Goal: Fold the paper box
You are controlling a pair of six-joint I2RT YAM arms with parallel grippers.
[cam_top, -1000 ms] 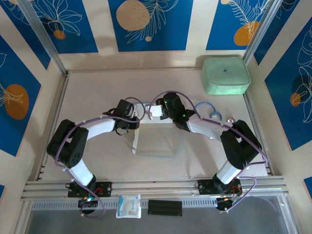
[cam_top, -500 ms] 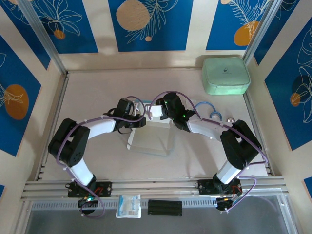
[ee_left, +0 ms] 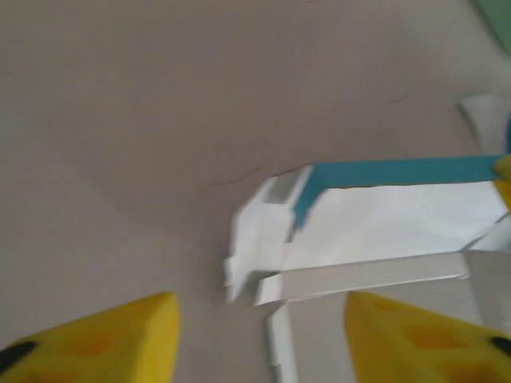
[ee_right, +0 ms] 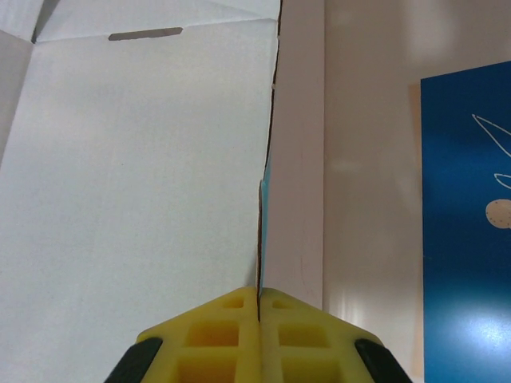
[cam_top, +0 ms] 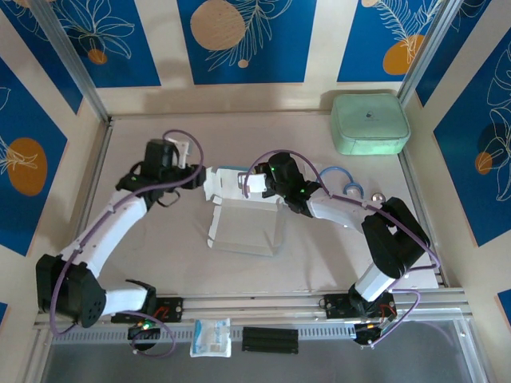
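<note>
- Near edge: white packet (cam_top: 211, 337) on the rail between the arm bases, well apart from the work. No concern.
- Mid tabletop: paper box (cam_top: 243, 227) half-formed. Its whitish base panel lies flat and the far wall stands up, with blue showing along the top edge.
- Left wrist view is blurred. The box's left end flaps look loose and a little crumpled, not tucked.
- Left jaws: wide apart, holding nothing, off the left end of the box and clear of it.
- Right jaws: pinched shut on the top edge of the far wall, thin card running straight between them.

Likely trouble:
- That single pinch is the only hold. Nothing pins the base, so a pull or twist from the right arm (cam_top: 343, 209) could drag the light box, or crease or tear the wall at the pinch.
- The left end flaps are unsupported and may spring flat or fold the wrong way.
- If the left jaws come in low, they could shove a flap inward or crush the corner.
- Farther back, a blue ring (cam_top: 339, 177) and a small metal ball (cam_top: 378, 195) sit near the right arm, and a wide swing might knock them.
- Far corner: green case (cam_top: 369, 124), well apart.
</note>
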